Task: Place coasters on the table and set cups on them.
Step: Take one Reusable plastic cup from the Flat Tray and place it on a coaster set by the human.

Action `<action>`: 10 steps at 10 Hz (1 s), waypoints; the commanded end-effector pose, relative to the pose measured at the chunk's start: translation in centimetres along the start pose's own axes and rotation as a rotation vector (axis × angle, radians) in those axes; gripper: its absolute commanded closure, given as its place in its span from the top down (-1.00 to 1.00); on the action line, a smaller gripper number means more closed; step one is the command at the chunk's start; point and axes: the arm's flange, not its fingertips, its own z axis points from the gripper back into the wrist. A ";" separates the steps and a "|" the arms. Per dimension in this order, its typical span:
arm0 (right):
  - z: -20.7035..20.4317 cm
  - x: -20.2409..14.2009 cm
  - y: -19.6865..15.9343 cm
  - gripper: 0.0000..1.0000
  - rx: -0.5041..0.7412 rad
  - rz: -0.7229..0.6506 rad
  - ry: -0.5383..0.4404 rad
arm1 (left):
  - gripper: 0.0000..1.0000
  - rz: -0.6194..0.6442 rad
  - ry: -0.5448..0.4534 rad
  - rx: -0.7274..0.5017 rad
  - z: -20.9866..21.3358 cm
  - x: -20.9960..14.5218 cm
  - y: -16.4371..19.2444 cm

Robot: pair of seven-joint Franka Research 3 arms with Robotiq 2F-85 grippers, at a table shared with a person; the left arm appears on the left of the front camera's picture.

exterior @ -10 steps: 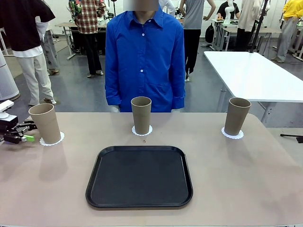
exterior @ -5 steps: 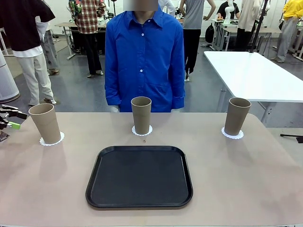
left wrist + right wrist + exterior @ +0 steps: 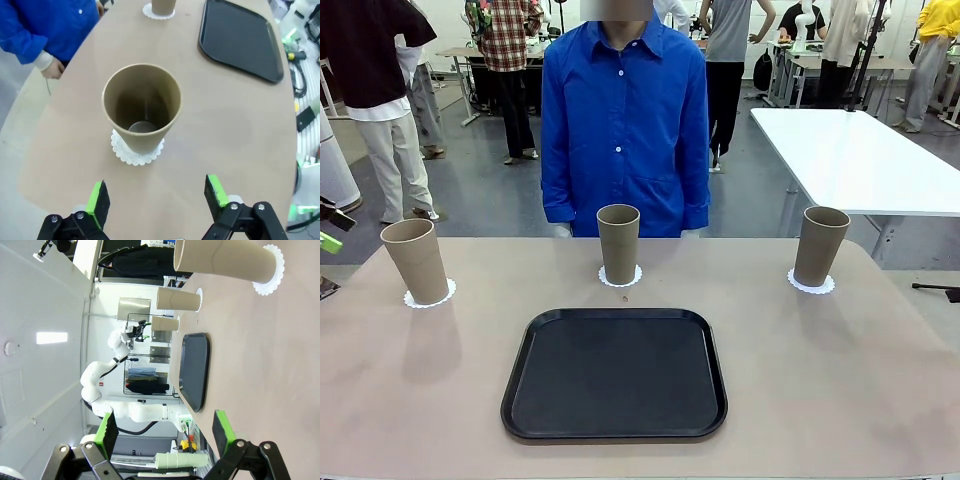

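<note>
Three tall tapered khaki-beige cups [image 3: 618,243] each stand upright on a small white scalloped paper coaster [image 3: 620,277] along the far side of the beige table [image 3: 820,380]. Left gripper [image 3: 156,196] and right gripper [image 3: 163,434] both hold their fingers apart, empty. Risk: a careless left-arm move could topple the near cup [image 3: 142,108].

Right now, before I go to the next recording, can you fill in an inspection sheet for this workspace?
Surface: beige table, one small dark speck near the middle coaster.
Job's things: three cups, left, middle, right, each upright on a white coaster.
Clutter: black tray, nothing on it.
Tools: left tool open, off to the left of the left cup; right tool open, holding nothing.
Cables: some beyond the table edge in the left wrist view.
Surroundings: person in a blue shirt at the far side; white table behind.
</note>
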 end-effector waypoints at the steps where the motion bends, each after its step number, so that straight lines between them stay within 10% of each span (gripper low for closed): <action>1: 0.0 0.0 0.0 1.00 -0.009 -0.007 0.005 | 1.00 0.023 0.154 0.030 1.7 3.2 -3.5; 6: 0.0 0.0 0.0 1.00 -0.009 -0.007 0.005 | 1.00 0.196 0.352 -0.052 1.2 9.4 -10.0; 10: 0.0 0.0 0.0 1.00 -0.009 -0.007 0.005 | 1.00 0.182 0.321 -0.049 2.0 9.2 -9.3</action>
